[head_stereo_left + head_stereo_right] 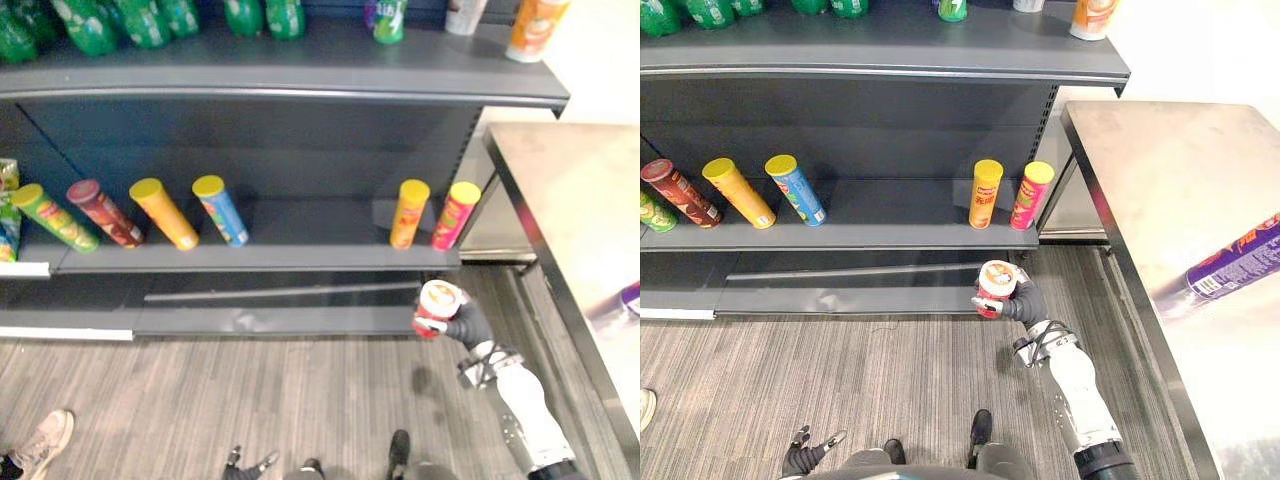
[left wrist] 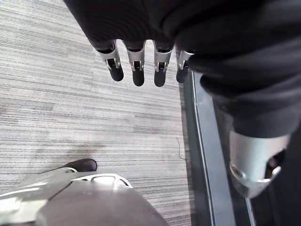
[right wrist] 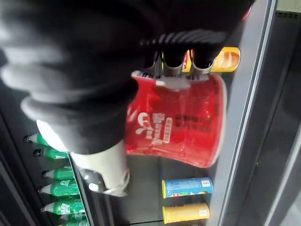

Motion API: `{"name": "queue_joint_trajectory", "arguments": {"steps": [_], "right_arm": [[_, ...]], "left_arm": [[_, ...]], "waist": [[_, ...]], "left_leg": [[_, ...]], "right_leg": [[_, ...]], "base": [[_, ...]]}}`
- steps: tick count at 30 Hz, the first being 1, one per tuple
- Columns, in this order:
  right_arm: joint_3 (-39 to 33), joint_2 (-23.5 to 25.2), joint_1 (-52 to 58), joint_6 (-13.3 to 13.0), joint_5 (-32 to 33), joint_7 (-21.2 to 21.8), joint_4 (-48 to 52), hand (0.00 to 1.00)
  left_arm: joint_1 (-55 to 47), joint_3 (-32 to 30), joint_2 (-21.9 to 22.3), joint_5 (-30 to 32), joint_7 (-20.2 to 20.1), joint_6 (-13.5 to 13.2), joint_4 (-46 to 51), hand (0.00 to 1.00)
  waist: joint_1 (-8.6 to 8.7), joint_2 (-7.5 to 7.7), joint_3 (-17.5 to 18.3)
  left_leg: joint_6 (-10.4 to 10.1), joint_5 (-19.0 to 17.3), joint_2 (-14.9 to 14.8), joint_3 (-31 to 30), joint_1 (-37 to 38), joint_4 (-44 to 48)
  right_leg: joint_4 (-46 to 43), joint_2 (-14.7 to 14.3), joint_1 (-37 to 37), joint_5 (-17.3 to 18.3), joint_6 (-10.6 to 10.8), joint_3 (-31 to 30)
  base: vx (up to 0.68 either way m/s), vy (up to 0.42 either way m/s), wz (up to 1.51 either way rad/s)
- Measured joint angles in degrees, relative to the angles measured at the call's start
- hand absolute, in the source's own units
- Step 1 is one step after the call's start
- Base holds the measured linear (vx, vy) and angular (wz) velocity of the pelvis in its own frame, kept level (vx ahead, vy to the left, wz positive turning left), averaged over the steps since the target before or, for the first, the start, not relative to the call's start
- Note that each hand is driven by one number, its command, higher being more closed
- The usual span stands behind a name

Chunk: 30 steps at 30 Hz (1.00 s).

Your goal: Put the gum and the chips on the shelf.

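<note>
Right hand (image 1: 1026,304) curled tight round the red chips can (image 1: 994,288), and we've got it out in front of the shelf (image 1: 890,237), above its front edge. Standing on the shelf behind it are an orange can (image 1: 985,194) and a pink can (image 1: 1031,196). Reach in carelessly and we clip that edge or bowl those two over. Left hand (image 2: 136,66) hangs by our side, fingers straight, holding nothing. A purple pack (image 1: 1240,262) lies on the steel table (image 1: 1160,170).
</note>
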<state>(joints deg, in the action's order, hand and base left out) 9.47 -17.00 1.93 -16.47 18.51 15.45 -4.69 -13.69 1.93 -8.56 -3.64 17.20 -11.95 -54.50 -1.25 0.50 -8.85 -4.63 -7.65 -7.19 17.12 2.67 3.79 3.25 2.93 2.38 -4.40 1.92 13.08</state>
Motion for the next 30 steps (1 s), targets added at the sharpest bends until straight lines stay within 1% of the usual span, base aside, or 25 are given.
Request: {"name": "queue_joint_trajectory", "arguments": {"steps": [5,7,11,16,17,22,25,28,30], "right_arm": [[0.0,0.0,0.8,0.0,0.0,0.0,1.9,1.0],[0.0,0.1,0.9,0.1,0.6,0.1,2.1,1.0],[-0.1,0.5,1.0,1.3,1.8,0.1,2.1,1.0],[-0.1,2.2,1.7,1.6,1.8,0.0,2.1,1.0],[-0.1,2.2,1.9,2.1,1.8,0.0,2.1,1.0],[-0.1,2.2,1.9,2.1,1.8,0.0,2.1,1.0],[-0.3,2.2,1.9,2.1,1.8,0.0,2.1,1.0],[-1.5,2.3,1.9,2.1,1.7,0.1,2.0,1.0],[-3.1,2.3,2.4,2.1,1.7,0.1,2.0,1.0]], "left_arm": [[0.0,0.5,0.6,0.3,0.0,0.0,0.0,0.0],[0.0,0.7,0.6,0.4,0.0,0.0,-0.2,0.0],[-0.1,1.1,0.5,0.5,-0.1,0.0,-0.2,0.0],[0.0,1.2,0.5,0.5,-0.7,0.1,-0.2,0.0],[-0.1,2.3,-0.4,2.3,-2.1,0.1,-0.3,0.0],[-0.1,2.2,-0.4,2.3,-2.1,0.1,-0.3,0.0],[-0.1,2.2,-0.4,2.7,-0.9,0.1,-0.3,0.0],[-0.1,1.7,0.0,2.9,1.4,0.1,-0.3,0.0],[-0.1,0.8,0.5,5.0,3.0,0.0,-0.2,0.0]], "waist": [[0.37,-1.16,1.6],[0.55,-1.28,1.7],[0.98,-1.24,1.8],[1.13,-1.24,1.9],[1.35,-0.45,3.6],[1.35,-0.46,3.6],[1.31,-0.5,3.6],[1.22,-0.5,3.6],[1.32,-0.53,3.7]], "left_leg": [[0.0,0.8,0.5,0.1,1.0,-2.3],[-0.1,1.1,0.6,0.3,2.1,-3.0],[-0.2,1.1,0.8,1.1,3.0,-3.8],[-0.2,1.1,0.8,1.3,3.8,-4.2],[-0.2,1.9,1.1,2.6,5.5,-6.6],[-0.2,1.9,1.1,2.7,5.5,-6.6],[-0.2,1.9,1.1,2.6,5.6,-6.6],[-0.2,1.9,1.1,2.2,5.6,-6.5],[-0.2,1.9,1.1,1.0,5.7,-6.4]], "right_leg": [[1.7,0.0,-1.1,-0.6,0.3,0.0],[2.0,-0.1,-1.8,-0.7,0.3,-0.1],[2.3,-0.2,-2.1,-0.7,0.3,-0.7],[2.3,-0.3,-2.7,-0.7,0.4,-1.0],[2.0,-0.6,-2.6,-0.7,0.4,-2.3],[2.0,-0.6,-2.6,-0.7,0.4,-2.3],[2.1,-0.6,-2.6,-0.7,0.4,-2.3],[2.5,-0.5,-3.1,-0.7,0.4,-1.5],[2.7,-0.5,-3.9,-0.7,0.4,-0.6]], "base": [[0.01,0.001,0.0],[0.04,0.007,-0.04],[0.02,0.008,-0.08],[0.01,0.003,-0.02],[0.0,0.0,0.0],[0.0,0.0,0.0],[0.0,0.0,0.0],[0.0,-0.001,0.09],[0.01,-0.006,0.23]]}}
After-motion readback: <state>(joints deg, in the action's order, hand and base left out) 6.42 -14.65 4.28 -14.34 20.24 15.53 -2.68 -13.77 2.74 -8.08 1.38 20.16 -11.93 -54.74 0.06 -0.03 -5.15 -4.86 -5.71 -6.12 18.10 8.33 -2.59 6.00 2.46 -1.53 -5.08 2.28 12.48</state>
